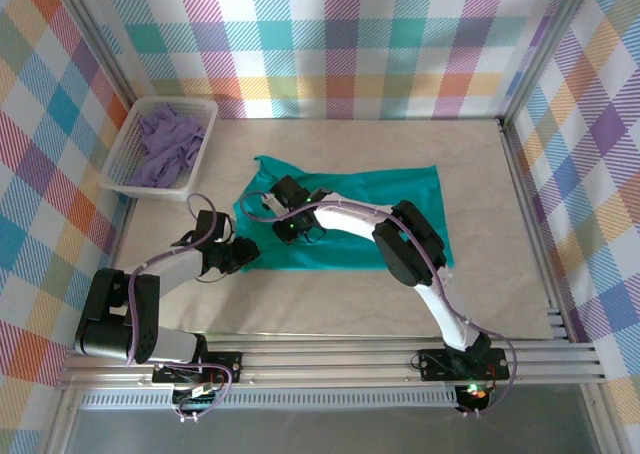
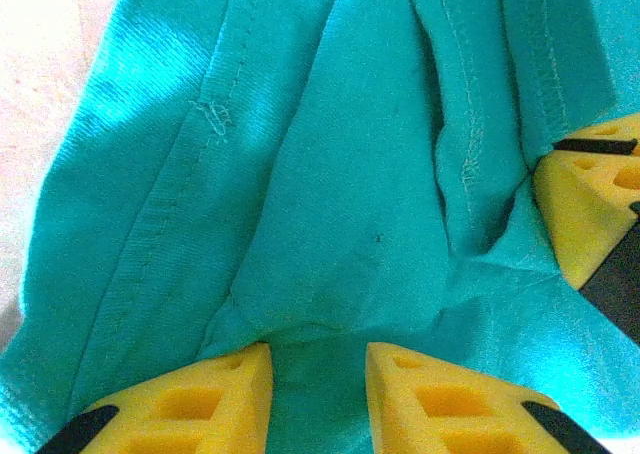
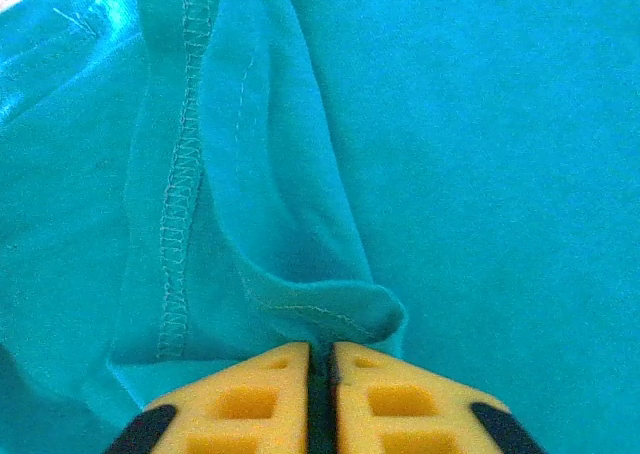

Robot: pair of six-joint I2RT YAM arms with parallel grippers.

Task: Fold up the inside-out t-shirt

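Across the middle of the table (image 1: 330, 309), the inside-out t-shirt (image 1: 390, 199) lay spread out, plain teal, with its raised seams and stitching showing. Its left edge was rumpled. The left gripper (image 2: 318, 359) was still there, part open, with cloth between its pads. The right gripper (image 3: 320, 350), almost closed, pinched a hem fold.

Robotics lab test cell: a beige tabletop (image 1: 330, 309) is boxed in by a silver aluminium frame (image 1: 530, 214) hung with pastel plaid cloth walls (image 1: 350, 34). A black-and-white left robot arm (image 1: 165, 269) and right robot arm (image 1: 440, 304) are bolted to a grooved aluminium rail (image 1: 330, 362) at the near edge. A white slatted plastic basket (image 1: 118, 164) sits at the far left.
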